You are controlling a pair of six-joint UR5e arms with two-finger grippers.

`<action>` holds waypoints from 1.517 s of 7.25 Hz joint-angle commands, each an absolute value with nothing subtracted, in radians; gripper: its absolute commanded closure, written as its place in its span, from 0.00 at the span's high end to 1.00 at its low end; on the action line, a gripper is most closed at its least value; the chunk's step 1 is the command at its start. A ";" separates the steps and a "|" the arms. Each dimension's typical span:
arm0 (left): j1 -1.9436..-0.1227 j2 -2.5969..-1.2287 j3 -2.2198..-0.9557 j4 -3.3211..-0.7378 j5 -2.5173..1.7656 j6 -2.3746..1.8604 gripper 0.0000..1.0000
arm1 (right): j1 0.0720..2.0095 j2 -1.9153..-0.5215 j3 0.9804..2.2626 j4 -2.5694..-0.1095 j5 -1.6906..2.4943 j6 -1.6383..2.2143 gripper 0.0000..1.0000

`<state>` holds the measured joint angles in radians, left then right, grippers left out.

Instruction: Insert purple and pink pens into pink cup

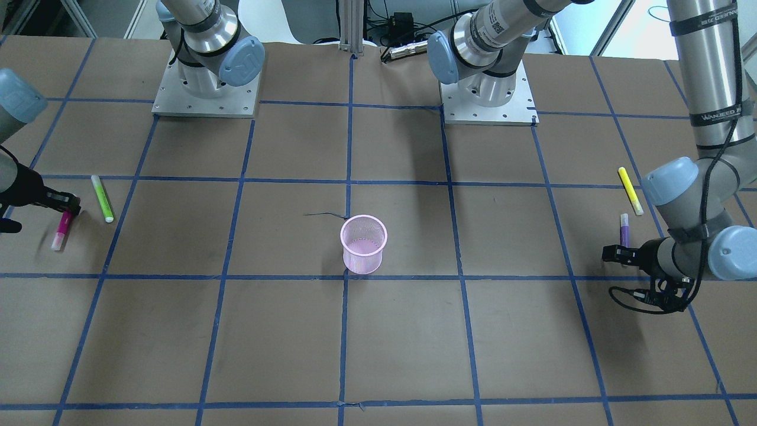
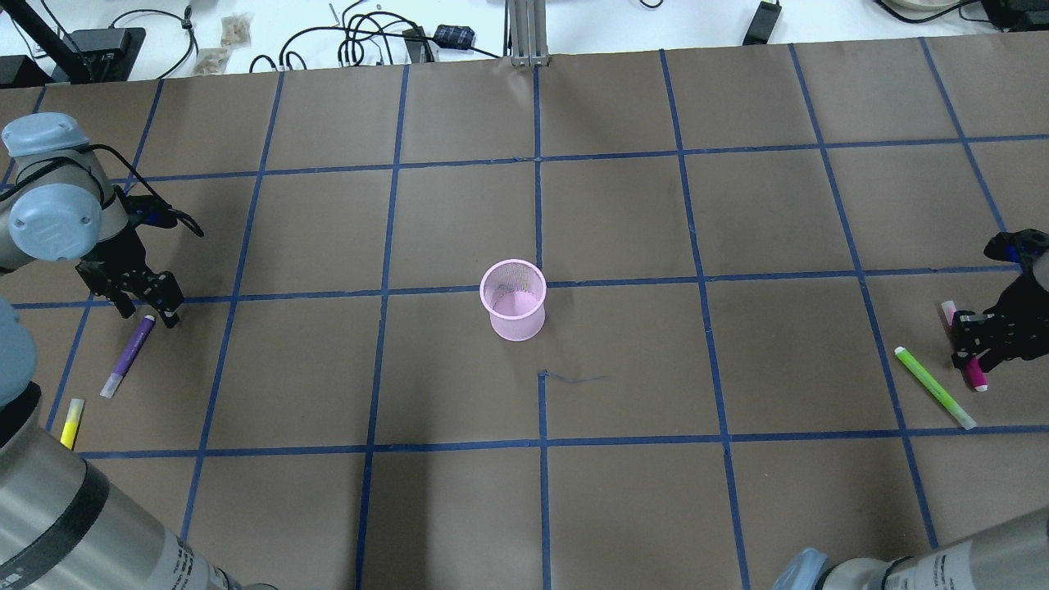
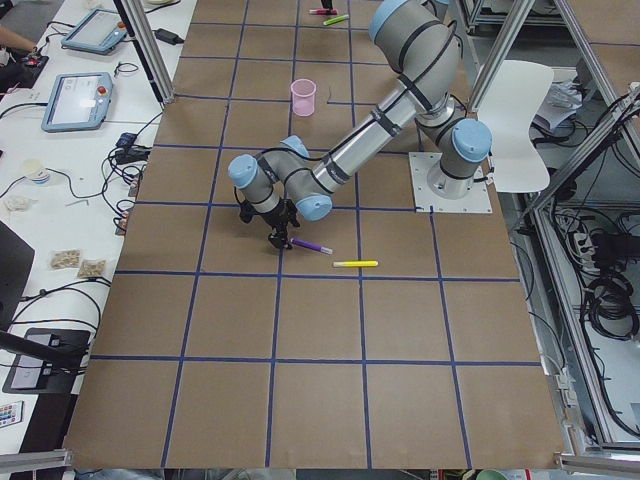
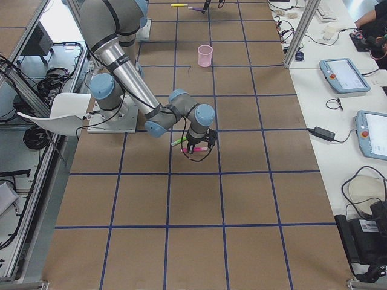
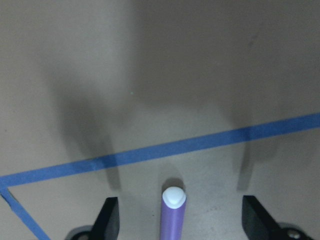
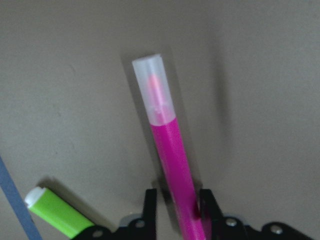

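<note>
The pink mesh cup (image 2: 515,303) stands upright at the table's middle, also in the front view (image 1: 364,244). The purple pen (image 2: 129,352) lies flat at the far left. My left gripper (image 2: 147,313) is open over its far end; in the left wrist view the pen's tip (image 5: 173,212) sits between the wide-apart fingers (image 5: 107,220). The pink pen (image 6: 172,160) lies at the far right (image 1: 61,231). My right gripper (image 2: 971,356) is low over it, its fingers (image 6: 207,205) closing on the barrel.
A green pen (image 2: 934,387) lies just beside the pink pen, toward the middle, and shows in the right wrist view (image 6: 55,212). A yellow pen (image 2: 72,422) lies near the purple pen, close to the left arm's body. Blue tape lines grid the brown table.
</note>
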<state>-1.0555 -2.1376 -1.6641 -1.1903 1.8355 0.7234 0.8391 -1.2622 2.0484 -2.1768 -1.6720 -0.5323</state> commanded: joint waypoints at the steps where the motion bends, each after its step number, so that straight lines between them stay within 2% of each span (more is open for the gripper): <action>1: -1.054 -2.138 -1.666 -1.193 1.836 0.732 0.85 | 0.839 -1.266 2.046 -2.175 -1.672 -0.541 0.00; 2: -1.052 -2.135 -1.666 -1.195 1.842 0.730 0.99 | 0.839 -1.276 2.042 -2.163 -1.680 -0.541 0.00; 4: -1.052 -2.137 -1.672 -1.197 1.896 0.732 1.00 | 0.851 -1.325 1.984 -2.047 -1.721 -0.540 0.00; 7: -1.052 -2.137 -1.692 -1.195 1.923 0.732 1.00 | 0.995 -1.330 1.716 -1.655 -1.651 -0.437 0.00; 8: -1.052 -2.135 -1.692 -1.192 1.922 0.732 0.88 | 1.085 -1.325 1.653 -1.552 -1.543 -0.329 0.00; 11: -1.052 -2.129 -1.690 -1.186 1.911 0.735 0.00 | 1.433 -1.318 1.563 -1.428 -1.231 0.181 0.00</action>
<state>-1.0523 -2.1315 -1.6911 -1.1875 1.9149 0.7302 1.2823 -1.3215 1.5935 -1.4593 -1.3638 -0.0383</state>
